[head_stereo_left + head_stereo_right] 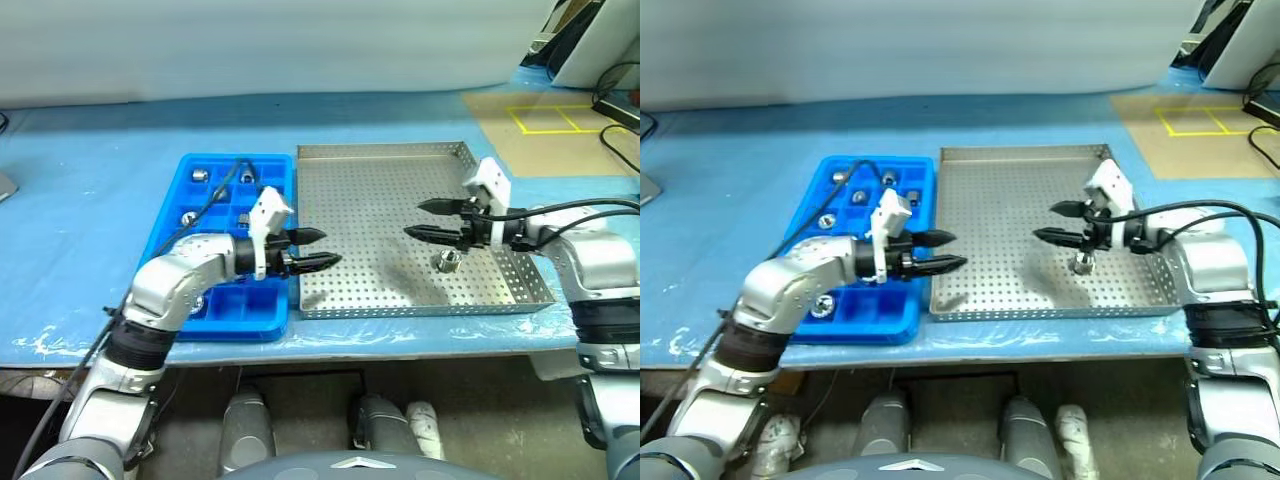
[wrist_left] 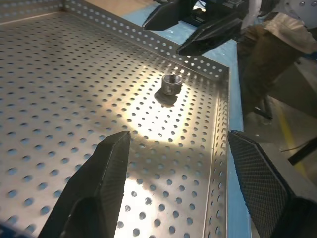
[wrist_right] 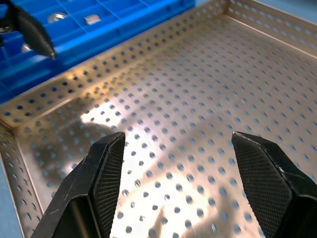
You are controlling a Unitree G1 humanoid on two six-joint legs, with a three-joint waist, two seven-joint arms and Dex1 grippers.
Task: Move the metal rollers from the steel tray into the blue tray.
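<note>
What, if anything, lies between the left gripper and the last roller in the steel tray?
Nothing visible does. The left gripper, open and empty, faces the metal roller across bare perforated floor of the steel tray. The open right gripper hovers just above and beyond the roller.

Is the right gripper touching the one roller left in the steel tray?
Apart. In the left wrist view the right gripper hangs open and empty above the tray rim, with bare steel tray floor between it and the roller.

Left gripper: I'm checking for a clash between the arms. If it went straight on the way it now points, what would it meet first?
Probably the lone metal roller on the steel tray, if it dips. Kept level, the left gripper, open and empty, would likely pass above it and meet the open right gripper facing it. Depth is unclear.
</note>
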